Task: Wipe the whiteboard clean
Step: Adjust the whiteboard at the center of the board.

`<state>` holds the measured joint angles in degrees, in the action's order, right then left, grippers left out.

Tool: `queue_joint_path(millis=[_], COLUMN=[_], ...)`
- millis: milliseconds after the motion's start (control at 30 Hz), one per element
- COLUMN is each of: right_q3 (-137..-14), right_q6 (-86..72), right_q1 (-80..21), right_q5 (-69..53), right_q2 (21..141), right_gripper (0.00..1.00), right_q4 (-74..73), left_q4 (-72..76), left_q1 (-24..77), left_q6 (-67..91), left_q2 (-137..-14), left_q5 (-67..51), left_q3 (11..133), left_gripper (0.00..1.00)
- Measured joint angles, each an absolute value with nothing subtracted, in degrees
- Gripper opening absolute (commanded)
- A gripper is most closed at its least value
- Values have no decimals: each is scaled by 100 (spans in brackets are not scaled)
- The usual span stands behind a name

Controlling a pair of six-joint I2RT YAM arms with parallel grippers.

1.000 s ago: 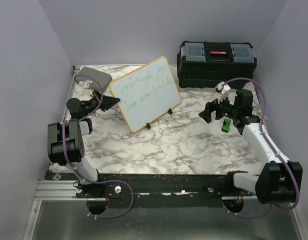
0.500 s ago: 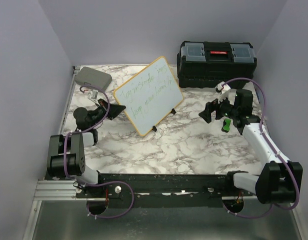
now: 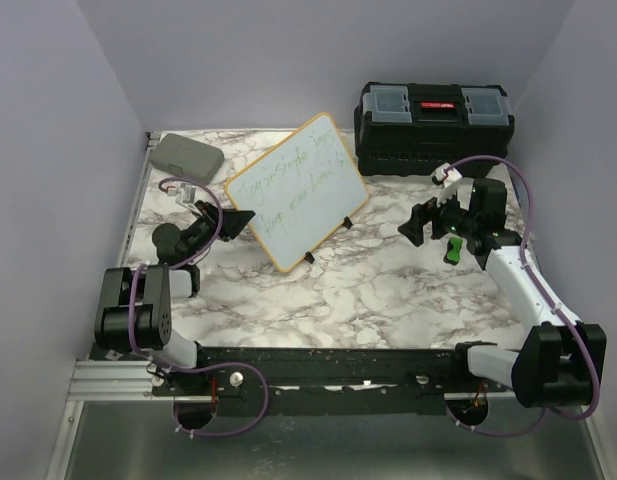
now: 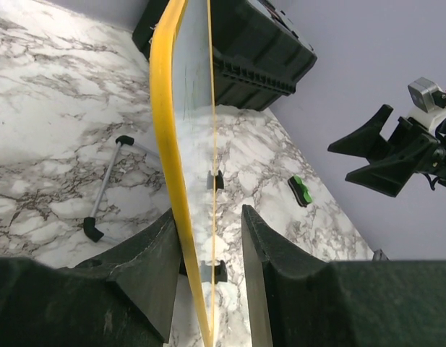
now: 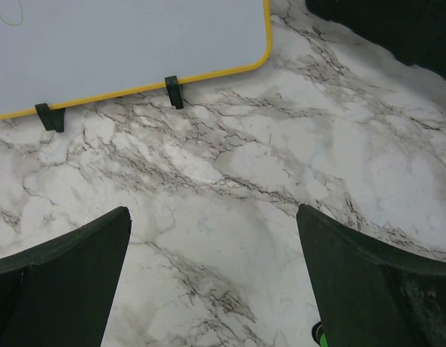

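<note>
At the setting-up step, by the look of it: no wiping done, two lines of green handwriting across the whiteboard (image 3: 296, 190). Stands on its black feet in the far left half of the counter (image 3: 368, 290), leaning back, face turned toward the near right.

Left tool (image 3: 238, 218) at the board's left edge, partly open, fingers (image 4: 147, 267) astride the yellow frame. Frame against one finger, a plain gap to the other, so no clamp on it. Right tool (image 3: 416, 222) hovering over the right side of the counter, spread wide, holding nothing, pointed at the board.

Next, probably: fetch something to wipe with. Small green-and-black block (image 3: 451, 250) on the counter just beneath the right arm, likely the eraser, though too small to tell for sure. Calls for lowering the right tool onto it, closing, then carrying it across to the board's face. Worth steadying the board first: light, on thin feet and a rear prop (image 4: 107, 184), apt to slide or tip under a wipe with the left tool slack.

Around: black toolbox (image 3: 433, 128) in the far right corner, just behind the board's right end; flat grey case (image 3: 186, 155) in the far left corner. Neither in the path between right tool and board.
</note>
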<state>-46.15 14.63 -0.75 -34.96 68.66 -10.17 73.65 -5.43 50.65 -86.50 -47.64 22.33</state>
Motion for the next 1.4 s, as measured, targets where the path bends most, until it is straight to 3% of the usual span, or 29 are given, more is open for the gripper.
queue_joint_path(millis=[433,600,733,1400], right_q3=[-4615,-4615,-4615,-4615], right_q6=[1463,1466,1466,1468], right_q1=[-75,-75,-75,-75], right_q5=[-3496,-3496,-3494,-3474], right_q2=[6869,6869,6869,6882], right_gripper=[100,100,100,100], right_q4=[-1017,-1017,-1017,-1017], left_q4=[8374,8399,8431,8595], left_q1=[-198,-145,-134,-113], left_q6=[5494,5494,5502,5404], left_q2=[-9428,-9485,-9513,-9533], left_q5=[-4176,-4152,-4152,-4425], left_q3=[1986,1846,1839,1774], left_gripper=[32,20,0,0])
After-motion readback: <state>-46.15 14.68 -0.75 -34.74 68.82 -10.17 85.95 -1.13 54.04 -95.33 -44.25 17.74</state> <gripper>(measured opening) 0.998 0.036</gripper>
